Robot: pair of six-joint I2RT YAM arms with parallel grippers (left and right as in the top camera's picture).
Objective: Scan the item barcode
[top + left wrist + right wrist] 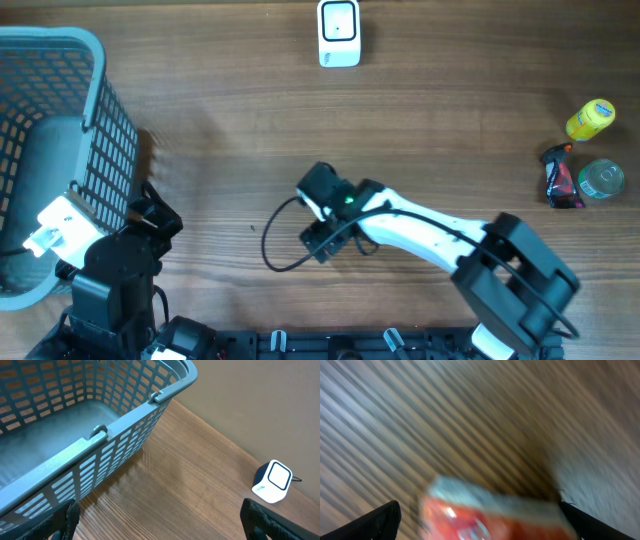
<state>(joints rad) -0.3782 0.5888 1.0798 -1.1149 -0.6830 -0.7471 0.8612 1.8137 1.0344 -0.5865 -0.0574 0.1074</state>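
Red packet (pixel 470 510), blurred, lay on the counter (pixel 395 420) between the wide-open fingers of the right pincer (pixel 482 527); it needed to settle lower, grip the edges, and keep the barcode clear for the scanner (pixel 339 33).

The right wrist view is smeared throughout. The surface (pixel 420 420) grain runs to streaks. A red thing (pixel 485 515) with a pale top is blurred and cut off by the bottom edge, so what it is, and any barcode on it, cannot be told. Only the dark tips of the right claw (pixel 477 512) show, at the lower corners.

The left claw (pixel 159 510) likewise shows only its tips, cut by the bottom edge. The basket (pixel 75 425) runs off the top and left there, and off the left edge overhead.

Overhead, the left arm (pixel 110 290) and right arm (pixel 440 235) run off the bottom. The right claw's fingers hide beneath its wrist. The labels on the yellow bottle (pixel 590 119), the packet (pixel 562 178) and the clear round thing (pixel 601 180) are too small to read.
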